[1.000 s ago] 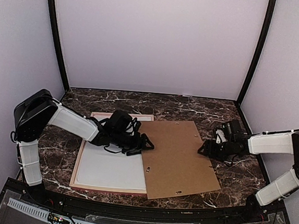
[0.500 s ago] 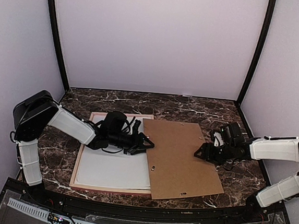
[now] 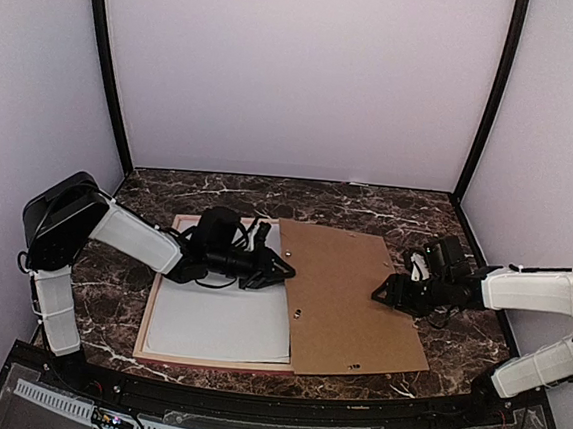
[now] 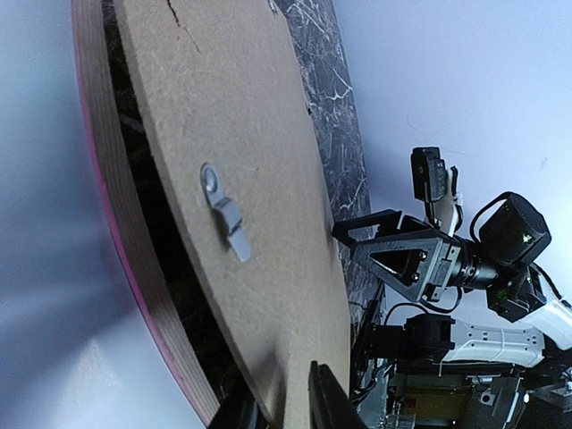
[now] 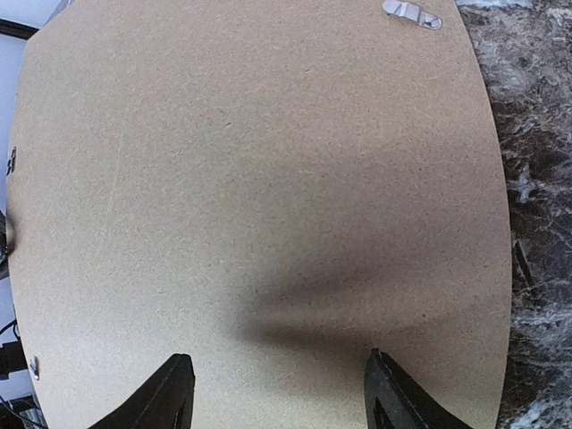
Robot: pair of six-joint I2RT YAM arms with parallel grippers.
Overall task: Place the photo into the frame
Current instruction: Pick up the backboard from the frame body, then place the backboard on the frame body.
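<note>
Lying flat toward the near left of the dark marbled table (image 3: 113, 305) is the frame (image 3: 144, 328), its pink-red rail showing along the left and near sides; a white sheet (image 3: 217, 324) fills it, and which sheet that is I cannot tell; just to the right lies the brown backing board (image 3: 349, 300), its left edge overlapping the frame's right side and its near corner close to the table's front edge; a little farther back the left claw (image 3: 280, 270) extends from the left over the white sheet to the board's left edge; in the left wrist view its fingers (image 4: 329, 402) stand close together on either side of that edge, with the frame's pink rim just beside, yet whether they actually pinch the board I cannot tell; a small metal turn clip (image 4: 223, 214) sits on the board's face there; at about the same depth the right claw (image 3: 385, 291) is at the board's right edge, its fingers (image 5: 174, 393) spread wide over the brown surface with nothing between them; beyond both, the marble runs back to the pale wall (image 3: 299, 75).
</note>
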